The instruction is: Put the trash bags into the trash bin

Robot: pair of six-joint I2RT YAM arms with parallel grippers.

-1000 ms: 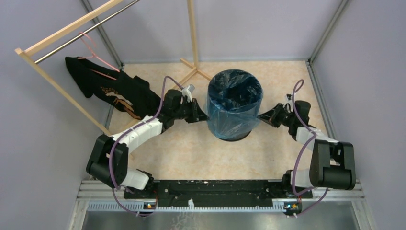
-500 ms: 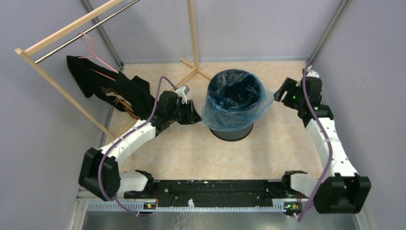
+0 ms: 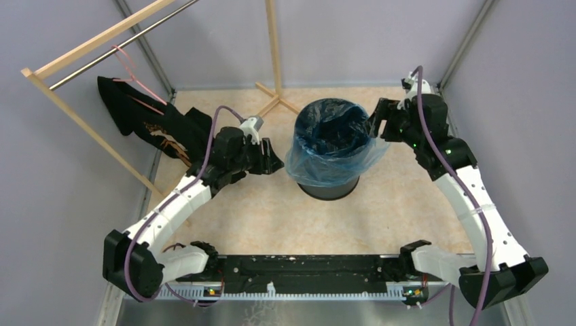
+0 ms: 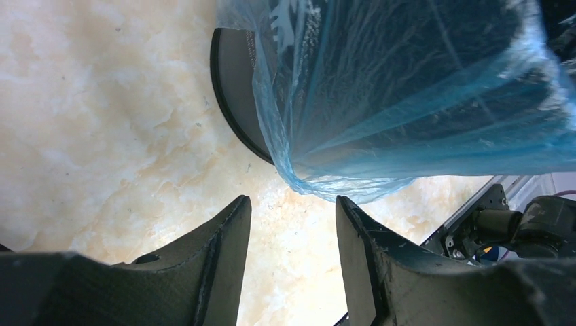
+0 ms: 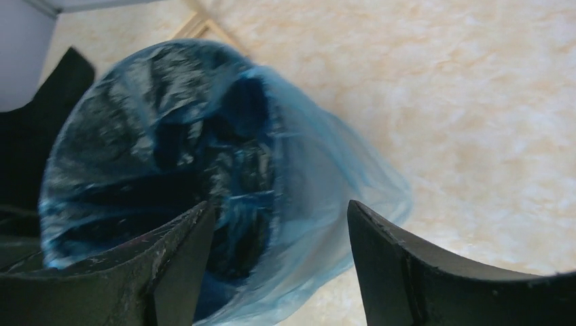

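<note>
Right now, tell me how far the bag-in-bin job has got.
Done: the trash bag lines the trash bin, its mouth folded over the rim and hanging down the outside. In hand: nothing. The left gripper and right gripper are both open at either side of the bin, holding no film. Left: probably just pulling the arms back, maybe tidying the loose skirt.

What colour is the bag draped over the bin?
The trash bag is translucent light blue, clearest in the right wrist view.
</note>
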